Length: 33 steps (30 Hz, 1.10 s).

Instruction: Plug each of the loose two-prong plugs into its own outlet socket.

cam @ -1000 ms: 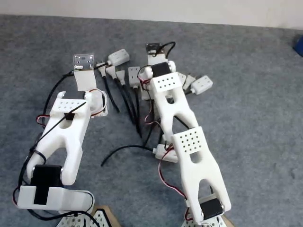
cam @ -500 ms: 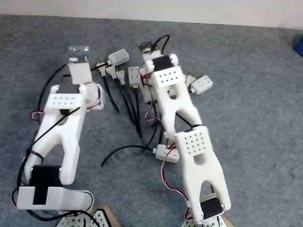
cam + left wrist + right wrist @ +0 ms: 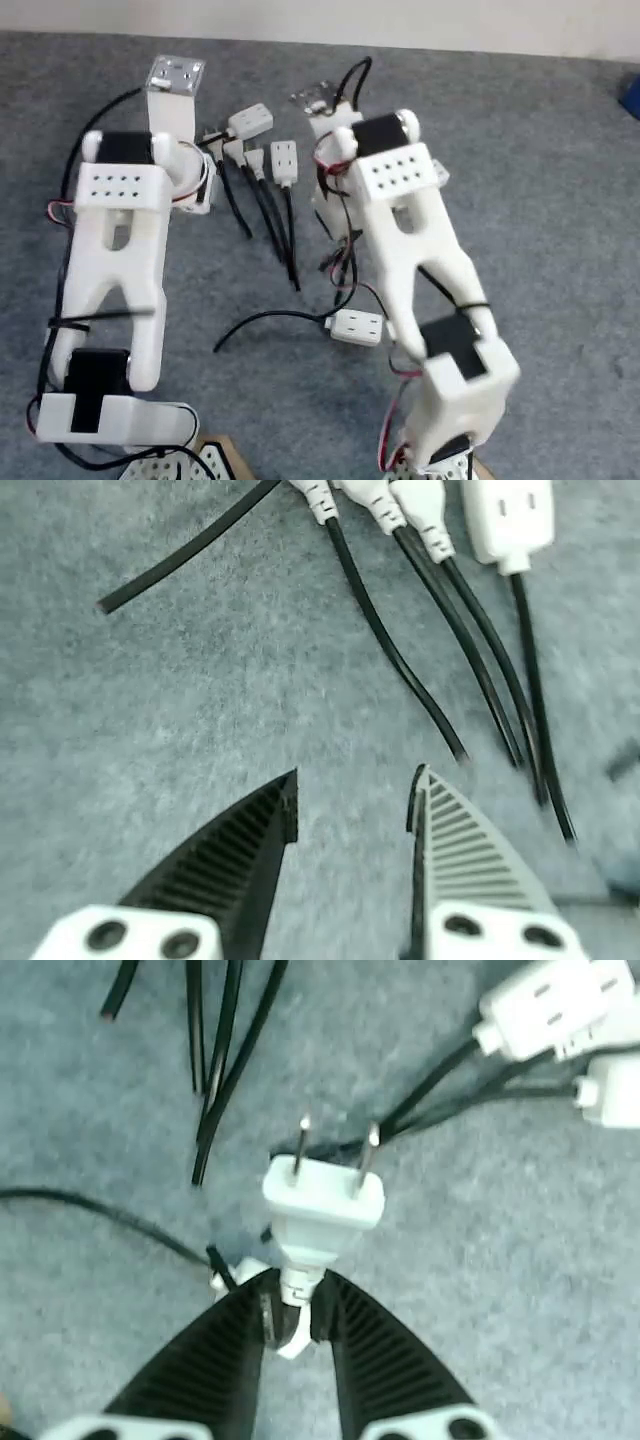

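My right gripper (image 3: pixel 295 1300) is shut on the neck of a white two-prong plug (image 3: pixel 322 1200), held above the carpet with its prongs pointing away from me. Beyond the plug lie two white outlet sockets (image 3: pixel 555 1005), (image 3: pixel 610 1090) on black cords. My left gripper (image 3: pixel 350 800) hangs open over bare carpet with nothing between its fingers. Ahead of it lie three loose white plugs (image 3: pixel 375 495) and a white socket (image 3: pixel 505 515). From the high view, sockets (image 3: pixel 250 121), (image 3: pixel 284 160) and plugs (image 3: pixel 232 150) lie between the two arms.
Another white socket (image 3: pixel 358 326) lies near the right arm's base with a black cord (image 3: pixel 265 318) curling to the left. Several black cords (image 3: pixel 270 220) run over the grey carpet (image 3: pixel 560 200) between the arms. Open carpet lies to the right.
The right arm has risen and swung up with the plug in its gripper, uncovering the socket near its base. The left arm has risen straight up.
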Available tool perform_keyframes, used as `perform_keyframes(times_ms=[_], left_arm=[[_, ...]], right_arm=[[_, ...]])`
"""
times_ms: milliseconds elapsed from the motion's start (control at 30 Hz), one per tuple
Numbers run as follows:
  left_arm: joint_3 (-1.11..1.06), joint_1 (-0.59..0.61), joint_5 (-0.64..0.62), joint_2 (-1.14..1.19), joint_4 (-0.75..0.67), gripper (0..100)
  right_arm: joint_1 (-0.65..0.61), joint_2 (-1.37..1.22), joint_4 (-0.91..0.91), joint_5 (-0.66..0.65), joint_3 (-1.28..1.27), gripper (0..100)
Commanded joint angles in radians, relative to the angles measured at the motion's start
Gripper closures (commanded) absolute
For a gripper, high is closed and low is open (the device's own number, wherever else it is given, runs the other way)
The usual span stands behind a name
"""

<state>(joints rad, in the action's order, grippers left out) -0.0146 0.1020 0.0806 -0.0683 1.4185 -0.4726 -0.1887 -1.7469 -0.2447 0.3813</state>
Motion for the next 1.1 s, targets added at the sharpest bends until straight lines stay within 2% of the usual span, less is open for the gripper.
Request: perform_keyframes(times_ms=[0, 100, 200, 300, 400, 633, 700, 833, 900, 1067], left_arm=[[0.228, -0.033, 0.069, -0.047, 0.244, 81], [0.302, -0.071, 0.101, -0.048, 0.359, 81], [0.305, -0.084, 0.109, -0.081, 0.356, 81], [0.312, -0.085, 0.11, -0.105, 0.356, 81], [0.306, -0.087, 0.11, -0.105, 0.356, 81], [0.3, -0.11, 0.11, -0.104, 0.356, 81], [0.271, -0.116, 0.11, -0.105, 0.356, 81], [0.245, -0.154, 0.101, -0.116, 0.354, 81], [0.274, -0.156, 0.054, -0.136, 0.354, 81], [0.266, -0.153, 0.029, -0.36, 0.345, 81]], right_arm=[[-0.01, 0.185, -0.002, -0.018, -0.091, 99.1], [-0.008, 0.28, 0.048, -0.063, -0.205, 99.1], [-0.008, 0.375, 0.081, -0.114, -0.283, 99.1], [-0.007, 0.418, 0.028, -0.189, -0.214, 99.1], [0.015, 0.398, -0.021, -0.23, -0.105, 99.1], [0.097, 0.259, -0.019, -0.33, -0.101, 99.1], [0.097, 0.223, -0.019, -0.313, -0.11, 99.1], [0.061, 0.228, 0.033, -0.157, -0.137, 99.1], [0.028, 0.28, 0.07, -0.098, -0.145, 99.1], [-0.051, 0.443, 0.094, -0.066, -0.237, 99.1]])
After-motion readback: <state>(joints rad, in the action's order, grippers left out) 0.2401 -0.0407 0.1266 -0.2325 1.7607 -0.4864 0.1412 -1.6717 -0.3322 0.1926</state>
